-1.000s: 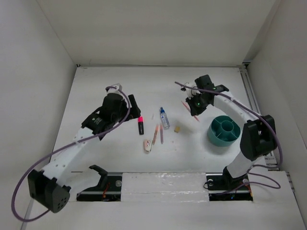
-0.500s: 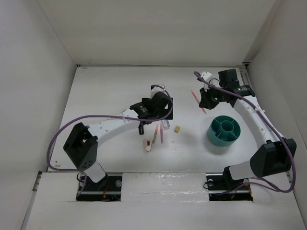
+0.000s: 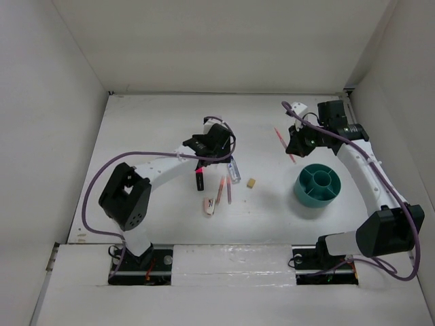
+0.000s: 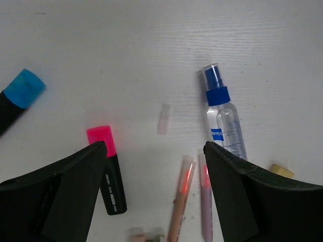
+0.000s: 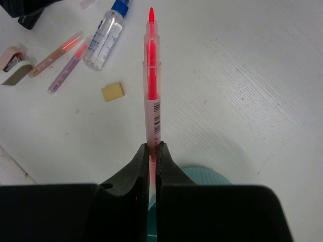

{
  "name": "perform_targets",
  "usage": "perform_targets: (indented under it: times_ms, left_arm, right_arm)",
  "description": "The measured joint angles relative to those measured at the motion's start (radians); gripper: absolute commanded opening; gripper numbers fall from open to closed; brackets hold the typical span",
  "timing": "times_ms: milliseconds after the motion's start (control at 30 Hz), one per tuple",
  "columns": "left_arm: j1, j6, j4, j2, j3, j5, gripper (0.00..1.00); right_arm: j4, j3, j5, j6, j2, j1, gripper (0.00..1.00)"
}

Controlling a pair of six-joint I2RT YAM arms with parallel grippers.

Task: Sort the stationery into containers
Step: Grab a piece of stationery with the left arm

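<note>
My left gripper (image 3: 209, 155) (image 4: 154, 147) is open and empty above the loose stationery. Below it lie the pink-capped highlighter (image 4: 107, 166) (image 3: 199, 178), two thin pens (image 4: 182, 199) (image 3: 221, 190), the clear blue-capped bottle (image 4: 224, 123) (image 3: 234, 170) and the blue-capped highlighter (image 4: 17, 98). The tan eraser (image 3: 251, 183) (image 5: 113, 92) and the pinkish stapler (image 3: 210, 205) (image 5: 12, 63) lie nearby. My right gripper (image 3: 293, 143) (image 5: 153, 148) is shut on a pink-orange pen (image 5: 151, 75) (image 3: 284, 144), held in the air just behind the teal organiser cup (image 3: 317, 185) (image 5: 202, 174).
A small clear cap (image 4: 163, 118) lies on the table between the pink highlighter and the bottle. White walls close in the table at the left, back and right. A rail (image 3: 353, 125) runs along the right edge.
My left gripper has swung right from the table's left part to above the stationery, then drawn back a little. My right gripper has carried the pen to the right, nearer the cup.
</note>
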State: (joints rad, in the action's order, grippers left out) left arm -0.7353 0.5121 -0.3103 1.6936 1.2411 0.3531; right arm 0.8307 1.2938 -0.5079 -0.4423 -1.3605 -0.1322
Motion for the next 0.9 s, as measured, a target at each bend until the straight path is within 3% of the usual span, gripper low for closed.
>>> perform_targets:
  times_ms: [100, 367, 500, 900]
  left_arm:
    - [0.016, -0.019, 0.001, 0.058, 0.005, -0.016, 0.70]
    - [0.081, -0.053, 0.039, 0.094, -0.001, -0.070, 0.68]
    - [0.082, -0.065, 0.058, 0.115, -0.001, -0.089, 0.63]
    - [0.070, -0.085, 0.068, 0.203, 0.001, -0.113, 0.59]
  right_arm:
    - [0.000, -0.001, -0.001, 0.000, 0.000, 0.000, 0.00]
    - [0.001, -0.002, -0.017, -0.006, 0.001, 0.013, 0.00]
    - [0.001, -0.002, -0.022, -0.008, 0.002, 0.014, 0.00]
    - [0.001, -0.002, -0.024, -0.011, 0.002, 0.014, 0.00]
